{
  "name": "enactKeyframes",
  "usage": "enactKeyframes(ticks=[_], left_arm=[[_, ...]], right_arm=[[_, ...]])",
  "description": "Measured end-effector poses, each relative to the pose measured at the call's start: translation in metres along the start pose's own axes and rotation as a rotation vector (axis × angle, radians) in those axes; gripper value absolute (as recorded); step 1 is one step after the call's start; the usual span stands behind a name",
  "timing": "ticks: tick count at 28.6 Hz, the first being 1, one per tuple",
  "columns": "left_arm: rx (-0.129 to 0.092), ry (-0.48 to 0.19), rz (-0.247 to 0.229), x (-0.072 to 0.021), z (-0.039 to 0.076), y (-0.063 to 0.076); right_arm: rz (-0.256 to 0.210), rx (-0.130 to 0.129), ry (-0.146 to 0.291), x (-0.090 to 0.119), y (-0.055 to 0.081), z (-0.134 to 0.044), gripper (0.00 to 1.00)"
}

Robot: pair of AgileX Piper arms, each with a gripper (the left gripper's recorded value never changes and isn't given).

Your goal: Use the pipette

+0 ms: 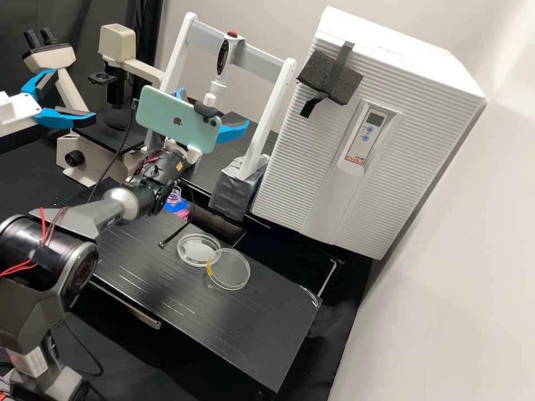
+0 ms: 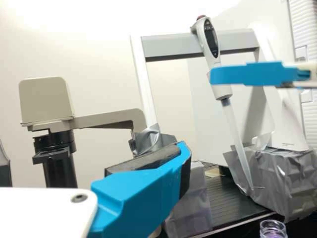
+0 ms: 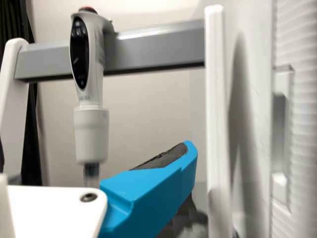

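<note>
So the pipette (image 1: pixel 223 55) is hanging upright off the grey crossbar of the white stand (image 1: pixel 270 106), between the microscope (image 1: pixel 83 153) and the big white ribbed box (image 1: pixel 390 128). The right fingers (image 1: pixel 233 130) are spread wide either side of its lower body, not clamped on it; can't tell if either touches. The left fingers (image 1: pixel 61 117) are over by the microscope, wide open too, nothing in them. Two petri dishes (image 1: pixel 199 248) sit edge to edge on the black desk (image 1: pixel 223 323).
</note>
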Motion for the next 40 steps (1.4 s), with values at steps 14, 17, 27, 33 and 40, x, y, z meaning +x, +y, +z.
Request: enactKeyframes(ticks=[14, 17, 27, 33, 40], left_arm=[[0.008, 0.030, -0.015, 0.0019, -0.008, -0.005], [0.008, 0.030, -0.019, 0.0028, -0.008, -0.006], [0.008, 0.030, -0.020, 0.0027, -0.008, -0.006], [0.008, 0.030, -0.020, 0.0027, -0.008, -0.006], [0.008, 0.030, -0.020, 0.0027, -0.008, -0.006]], right_arm=[[-0.030, -0.035, -0.093, 0.049, -0.005, -0.006, 0.00], [-0.030, -0.037, -0.093, 0.049, -0.005, -0.006, 0.00], [-0.020, -0.051, -0.083, 0.051, -0.003, -0.013, 0.00], [-0.028, -0.088, -0.075, 0.051, -0.006, -0.016, 0.00], [-0.013, -0.083, -0.067, 0.053, -0.002, -0.020, 0.00]])
